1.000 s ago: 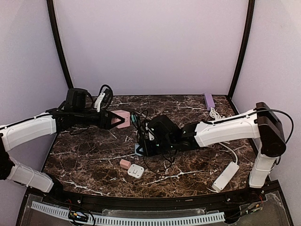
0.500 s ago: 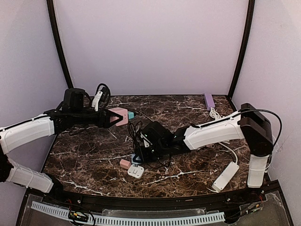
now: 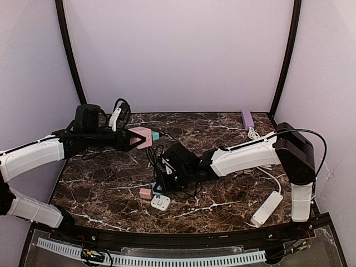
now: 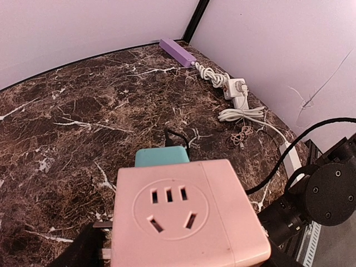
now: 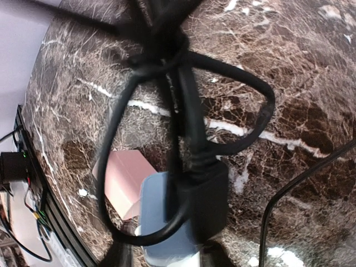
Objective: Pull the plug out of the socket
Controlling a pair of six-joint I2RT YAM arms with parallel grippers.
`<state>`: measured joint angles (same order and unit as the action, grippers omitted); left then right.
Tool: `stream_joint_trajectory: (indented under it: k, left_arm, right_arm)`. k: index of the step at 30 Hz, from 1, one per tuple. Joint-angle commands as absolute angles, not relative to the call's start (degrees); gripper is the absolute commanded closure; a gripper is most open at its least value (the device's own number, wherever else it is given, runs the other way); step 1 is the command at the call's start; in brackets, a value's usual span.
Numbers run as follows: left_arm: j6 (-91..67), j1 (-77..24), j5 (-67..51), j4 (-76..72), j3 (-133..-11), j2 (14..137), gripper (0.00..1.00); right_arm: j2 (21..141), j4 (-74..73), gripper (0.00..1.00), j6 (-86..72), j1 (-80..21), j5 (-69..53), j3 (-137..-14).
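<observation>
**Status: socket (image 3: pixel 144 137) pinched in my left pincer (image 3: pixel 133 139); right grip unclear**

My left arm reaches out level from the left side. Its fingers clamp the pink socket by its sides, above the marble table (image 3: pixel 100 183), near the back left. A teal block (image 3: pixel 156 135) touches the socket's far face. My right arm stretches low across mid-table. The right pincer (image 3: pixel 162 179) sits in black cable (image 5: pixel 183 94), over a blue-grey block (image 5: pixel 158 222) carrying a black plug (image 5: pixel 207 200), beside a small pink block (image 3: pixel 146 193). Can't tell if those jaws pinch anything.
</observation>
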<state>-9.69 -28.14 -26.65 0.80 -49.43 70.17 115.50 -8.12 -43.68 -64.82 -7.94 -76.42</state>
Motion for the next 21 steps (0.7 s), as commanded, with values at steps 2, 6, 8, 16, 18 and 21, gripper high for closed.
stream_joint_trajectory:
  k: [2, 6, 8, 16, 18, 21]
  left_arm:
    - [-9.33, -28.13, -28.52, -2.30, -49.19, 67.86, 0.99]
    - [-9.18, -28.13, -29.11, -2.21, -49.30, 67.77, 0.99]
    - [-8.93, -28.21, -29.34, -2.13, -49.34, 67.64, 0.99]
    - [-8.27, -28.39, -35.68, -1.75, -50.87, 67.63, 0.99]
    - [-7.43, -28.47, -38.05, 0.25, -52.19, 68.52, 0.99]
    - [-6.67, -28.83, -41.97, 3.33, -53.78, 70.32, 0.99]
  right_arm:
    - [112.89, -7.92, 0.58, -43.89, -64.76, -5.17, -75.65]
    - [108.37, -4.67, 0.39, -43.28, -64.72, -2.22, -71.83]
    - [106.18, -4.04, 0.37, -42.65, -64.66, -0.44, -70.54]
    - [93.17, 3.48, 0.25, -36.49, -63.24, 2.82, -62.42]
    - [89.83, 4.35, 0.19, -32.44, -61.89, 0.83, -61.61]
    - [86.38, 4.38, 0.16, -27.23, -58.55, -6.73, -61.71]
